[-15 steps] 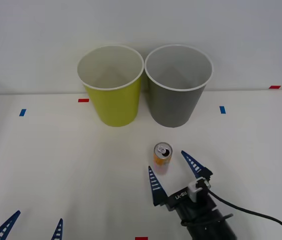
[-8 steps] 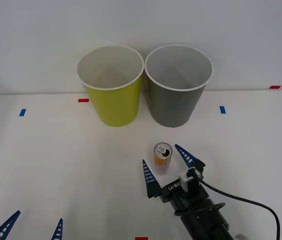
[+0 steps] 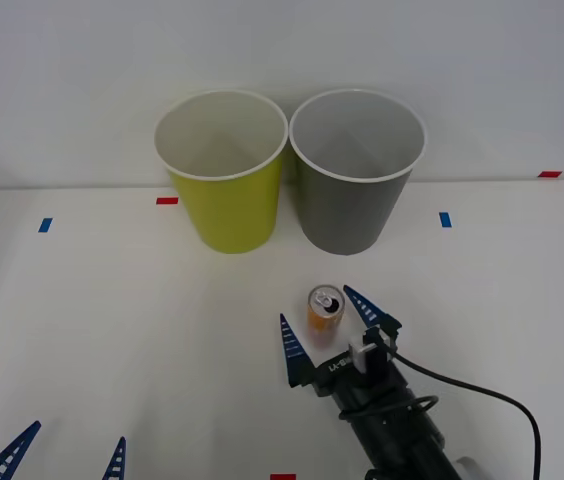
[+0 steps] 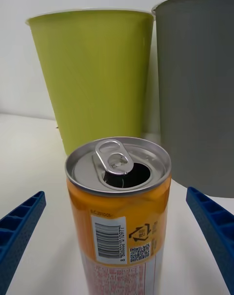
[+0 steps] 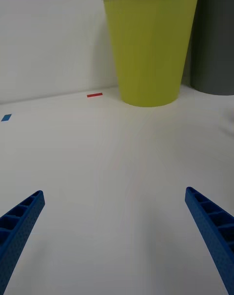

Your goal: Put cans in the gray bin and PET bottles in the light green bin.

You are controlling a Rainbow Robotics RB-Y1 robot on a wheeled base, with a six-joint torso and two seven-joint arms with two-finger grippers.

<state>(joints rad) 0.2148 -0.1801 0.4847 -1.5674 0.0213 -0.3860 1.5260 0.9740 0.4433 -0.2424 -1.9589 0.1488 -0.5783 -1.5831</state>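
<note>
Standing upright on the white table, the can sits a little in front of the gray bin, well apart from it, with its silver top and pull-tab facing up and the mouth already open. The right gripper is right at it, spread wide, with 1 blue ribbed finger on each side of the can. From the front view I'd say neither finger is touching the orange body, though the far one comes very close and I can't be sure of the gap. Seen from the right wrist, the can stands square between the 2 fingertips with clear table on both sides, its barcode label turned toward the camera.

Behind it, the light green bin and the gray bin stand side by side against the wall, rims almost touching, lime on the robot's left. Both look pale and bare inside as far as the front view reaches.

The left gripper waits above the near left edge of the table, its 2 fingers parted and holding nothing, well away from the can. A few small red and blue tape marks dot the tabletop.
</note>
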